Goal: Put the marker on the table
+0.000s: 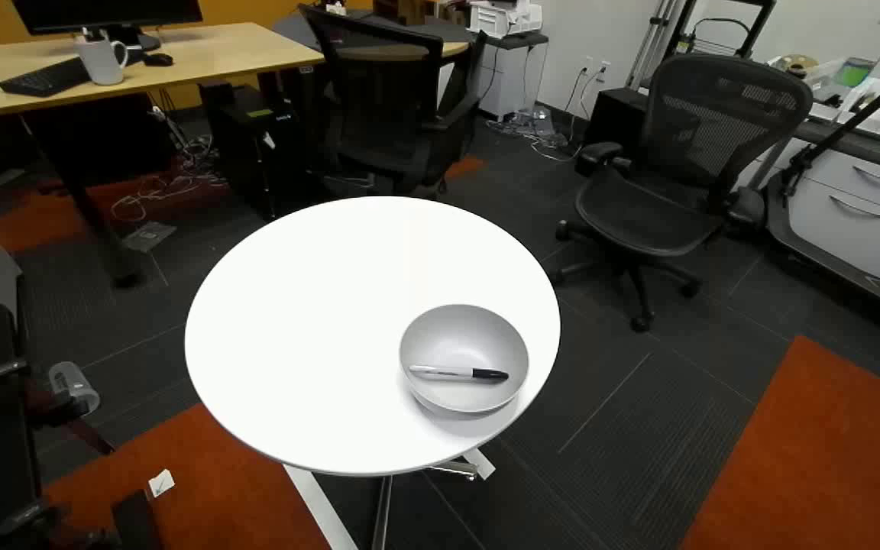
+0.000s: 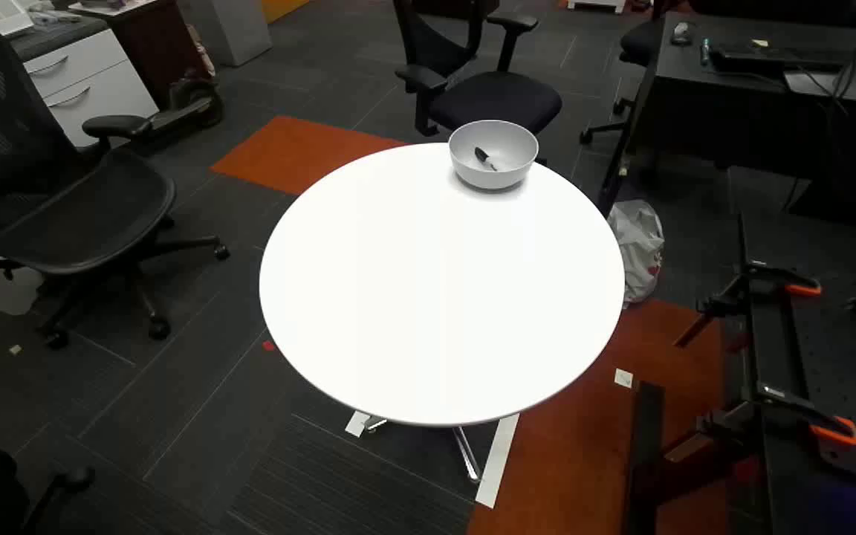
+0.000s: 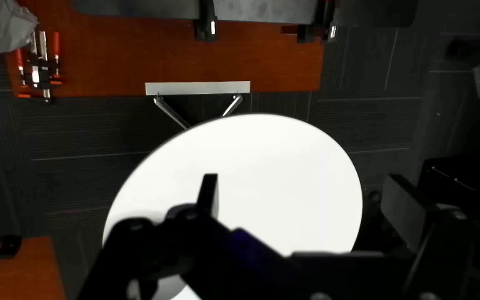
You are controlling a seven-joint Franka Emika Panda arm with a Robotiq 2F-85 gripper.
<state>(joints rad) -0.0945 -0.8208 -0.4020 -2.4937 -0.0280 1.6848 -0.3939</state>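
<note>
My claw [image 3: 304, 196] hangs wide, empty. In an exterior view the marker [image 1: 459, 373] lies inside the bowl [image 1: 463, 332], below frame centre; I expect it light, stiff, slippery, so I'd pinch its middle.

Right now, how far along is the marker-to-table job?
Done: nothing; the black-capped marker lies in the grey bowl on the round white table. In hand: nothing; the gripper is open, empty. Left: grasp the marker, lift it out, set it on the table.
</note>
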